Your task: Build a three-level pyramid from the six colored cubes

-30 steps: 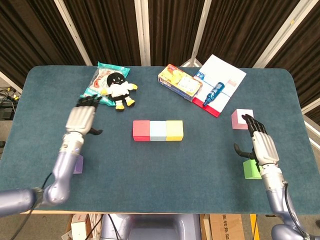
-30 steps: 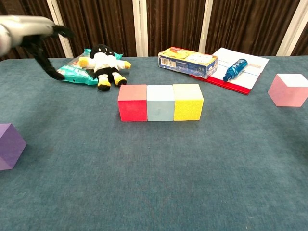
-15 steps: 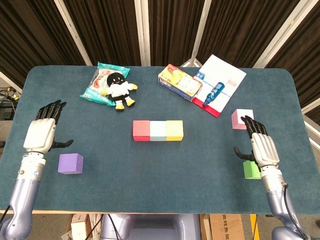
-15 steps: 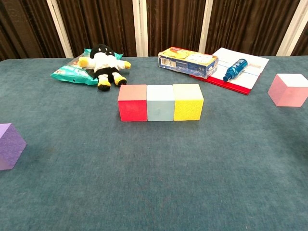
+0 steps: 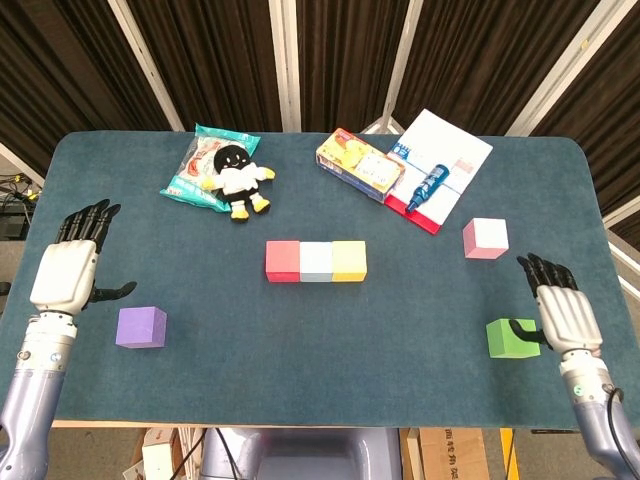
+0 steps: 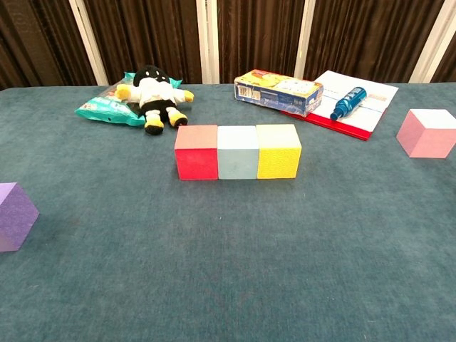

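A red cube (image 5: 282,260), a light blue cube (image 5: 316,261) and a yellow cube (image 5: 349,260) stand touching in a row at the table's middle; the chest view shows the same red cube (image 6: 196,152), light blue cube (image 6: 237,152) and yellow cube (image 6: 278,150). A purple cube (image 5: 141,327) lies at the front left, a pink cube (image 5: 485,238) at the right, a green cube (image 5: 511,338) at the front right. My left hand (image 5: 67,268) hovers open beyond the purple cube, to its left. My right hand (image 5: 561,311) is open, just right of the green cube.
At the back lie a plush toy (image 5: 238,178) on a teal snack bag (image 5: 197,168), a yellow-blue box (image 5: 359,165), and a white booklet (image 5: 440,165) with a blue bottle (image 5: 427,187) on it. The blue cloth table (image 5: 320,400) ends near my hands.
My left hand swung from near the snack bag out to the table's left edge. My right hand drew back from the pink cube to beside the green cube. The cubes stayed put.
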